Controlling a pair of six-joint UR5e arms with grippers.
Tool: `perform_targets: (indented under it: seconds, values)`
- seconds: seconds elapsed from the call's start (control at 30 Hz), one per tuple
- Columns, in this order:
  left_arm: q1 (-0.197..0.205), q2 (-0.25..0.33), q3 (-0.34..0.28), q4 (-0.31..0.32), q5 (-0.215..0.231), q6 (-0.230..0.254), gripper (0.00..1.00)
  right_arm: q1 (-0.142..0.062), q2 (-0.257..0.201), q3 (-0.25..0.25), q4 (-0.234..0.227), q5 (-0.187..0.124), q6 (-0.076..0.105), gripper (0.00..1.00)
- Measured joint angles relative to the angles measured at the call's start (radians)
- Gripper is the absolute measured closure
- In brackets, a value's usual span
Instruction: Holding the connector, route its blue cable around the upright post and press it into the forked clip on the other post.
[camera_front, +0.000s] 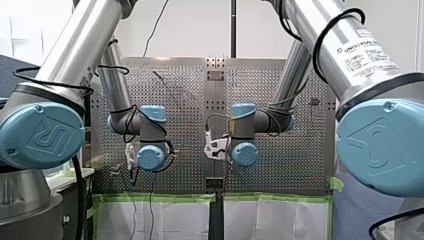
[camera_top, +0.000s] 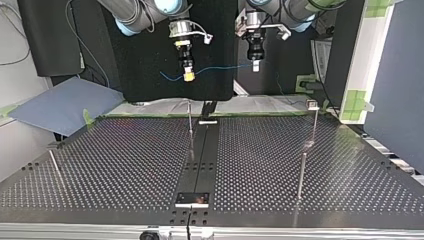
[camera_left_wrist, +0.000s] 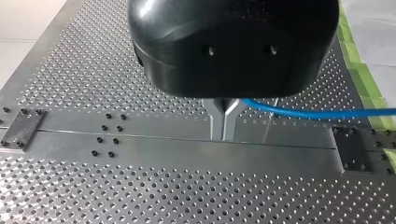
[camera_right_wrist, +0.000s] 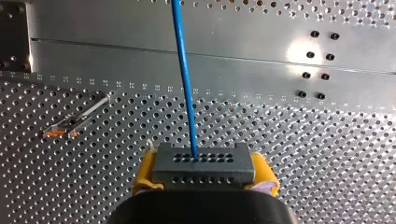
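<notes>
Perforated tabletop (camera_front: 185, 100) fills the centre of the front view. My left arm (camera_front: 150, 131) hangs over it at 9 o'clock and my right arm (camera_front: 245, 125) at 3 o'clock. The wrists hide both sets of fingers.

Top view: the right end effector (camera_top: 188, 76) sits at 11 o'clock and the left end effector (camera_top: 255, 66) at 1 o'clock. The blue cable (camera_top: 220, 67) spans between them, high above the upright post (camera_top: 190, 120) near centre and the clip-topped post (camera_top: 315, 122) at 3 o'clock. This height probably lets it be lowered around them.

Left wrist view: the metal fingers (camera_left_wrist: 217, 121) are closed on the cable, apparently as a guide.

Right wrist view: the yellow pads (camera_right_wrist: 145, 172) clamp the connector (camera_right_wrist: 203, 163). The cable leaves it toward 12 o'clock.
</notes>
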Motion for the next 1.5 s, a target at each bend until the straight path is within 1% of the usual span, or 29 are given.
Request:
perform_targets:
  seconds: [0.67,1.0,1.4,1.5]
  values:
    - [0.000,-0.001,-0.001,0.000,0.000,0.001,0.98,0.001,0.000,0.000,-0.002,-0.001,0.000,1.00]
    - [0.000,-0.001,-0.002,0.000,0.000,0.002,0.98,0.002,0.053,-0.003,0.006,-0.004,0.000,1.00]
    - [0.000,-0.002,-0.001,0.000,0.000,0.002,0.98,0.002,0.058,-0.003,0.006,-0.005,0.000,1.00]
    - [0.002,-0.011,-0.001,-0.002,-0.006,0.011,0.98,0.002,0.058,-0.003,0.006,-0.005,0.000,1.00]
